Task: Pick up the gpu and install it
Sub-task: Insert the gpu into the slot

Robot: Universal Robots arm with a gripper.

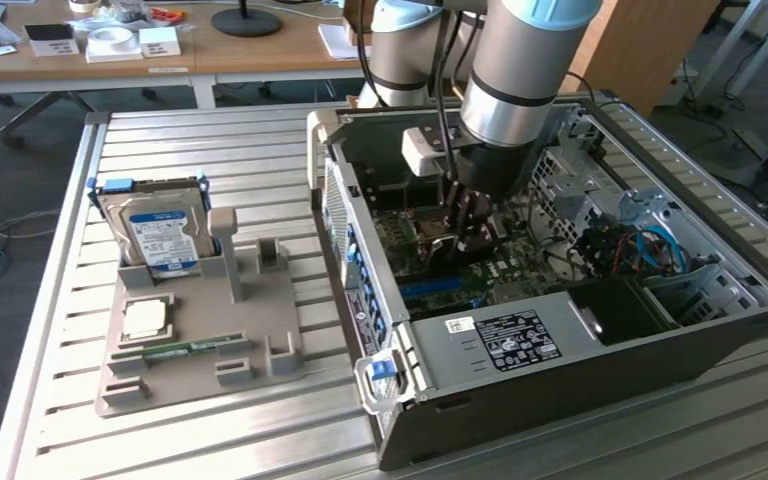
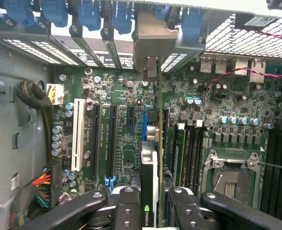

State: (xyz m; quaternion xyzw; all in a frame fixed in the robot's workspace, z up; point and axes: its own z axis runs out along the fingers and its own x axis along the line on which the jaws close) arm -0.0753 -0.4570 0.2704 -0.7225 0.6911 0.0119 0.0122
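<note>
Edgewise, the thin gpu (image 2: pixel 150 163) — green board, pale metal bracket (image 2: pixel 153 40) — is pinched by the end effector (image 2: pixel 154 207).

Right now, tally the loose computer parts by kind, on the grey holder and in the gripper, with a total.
hard drive, standing in the grey holder: 1
square chip, lying on the holder: 1
memory stick, lying on the holder: 1
gpu, clamped in the gripper over the motherboard: 1
Total: 4
</note>
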